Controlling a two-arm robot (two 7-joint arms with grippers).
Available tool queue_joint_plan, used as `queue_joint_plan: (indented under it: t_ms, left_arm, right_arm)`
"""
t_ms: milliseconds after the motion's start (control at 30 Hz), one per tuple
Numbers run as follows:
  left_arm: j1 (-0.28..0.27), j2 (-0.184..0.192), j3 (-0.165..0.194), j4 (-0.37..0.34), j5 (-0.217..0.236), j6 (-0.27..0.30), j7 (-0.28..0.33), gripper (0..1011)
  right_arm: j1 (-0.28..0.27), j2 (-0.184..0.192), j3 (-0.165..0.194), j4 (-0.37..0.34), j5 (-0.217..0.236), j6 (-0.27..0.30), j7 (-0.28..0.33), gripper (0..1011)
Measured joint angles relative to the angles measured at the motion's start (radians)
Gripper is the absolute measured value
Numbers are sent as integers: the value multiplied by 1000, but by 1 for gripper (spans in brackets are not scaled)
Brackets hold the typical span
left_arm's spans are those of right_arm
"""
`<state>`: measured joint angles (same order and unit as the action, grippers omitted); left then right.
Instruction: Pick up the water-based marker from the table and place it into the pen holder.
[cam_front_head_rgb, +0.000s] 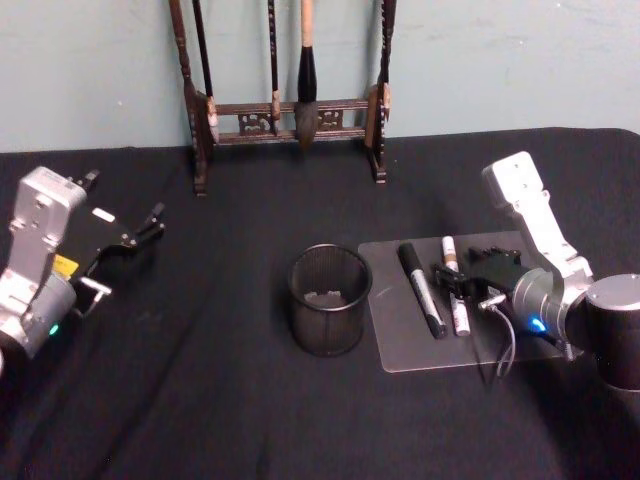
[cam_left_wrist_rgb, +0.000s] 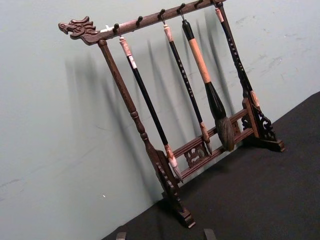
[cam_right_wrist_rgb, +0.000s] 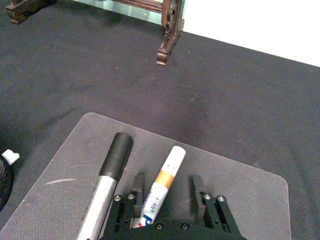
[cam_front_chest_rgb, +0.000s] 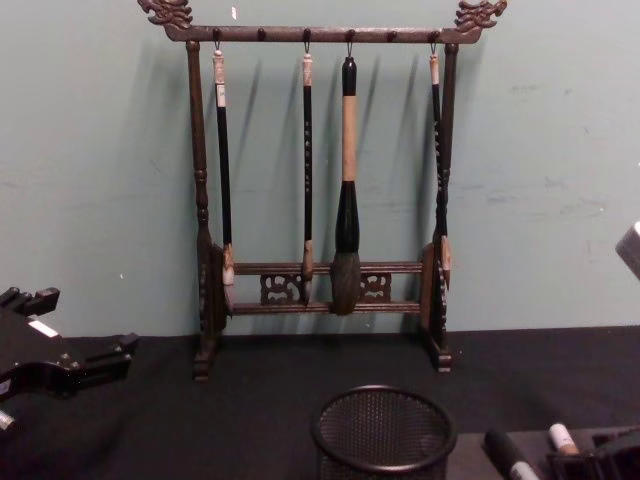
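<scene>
The water-based marker (cam_right_wrist_rgb: 170, 167), white with an orange band, lies on a clear mat (cam_front_head_rgb: 400, 340) beside a thicker black-and-silver marker (cam_right_wrist_rgb: 114, 160). My right gripper (cam_right_wrist_rgb: 166, 182) is low over the mat and open, one finger on each side of the white marker (cam_front_head_rgb: 453, 272), with a gap on both sides. The pen holder (cam_front_head_rgb: 330, 300), a round black mesh cup, stands upright just left of the mat; the chest view shows it (cam_front_chest_rgb: 383, 432) at bottom centre. My left gripper (cam_front_head_rgb: 125, 250) is parked at the table's left, open and empty.
A tall wooden brush rack (cam_front_head_rgb: 285, 115) with several hanging brushes stands at the back of the table against the wall. Black cloth (cam_front_head_rgb: 220, 400) covers the table. A small pale object (cam_front_head_rgb: 322, 297) lies inside the mesh cup.
</scene>
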<state>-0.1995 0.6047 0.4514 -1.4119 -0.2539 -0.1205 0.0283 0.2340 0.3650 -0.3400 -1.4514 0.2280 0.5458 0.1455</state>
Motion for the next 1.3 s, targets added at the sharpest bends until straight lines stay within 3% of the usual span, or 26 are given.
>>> queue_joint_plan:
  t_ms: [467, 1133, 1300]
  left_arm:
    - [0, 0, 0, 0, 0, 0, 0, 1001]
    - [0, 0, 0, 0, 0, 0, 0, 1001]
    - [0, 0, 0, 0, 0, 0, 0, 1001]
  right_arm:
    - [0, 0, 0, 0, 0, 0, 0, 187]
    - [0, 0, 0, 0, 0, 0, 0, 165]
    - [-9, -1, 16, -12, -5, -34, 23, 165]
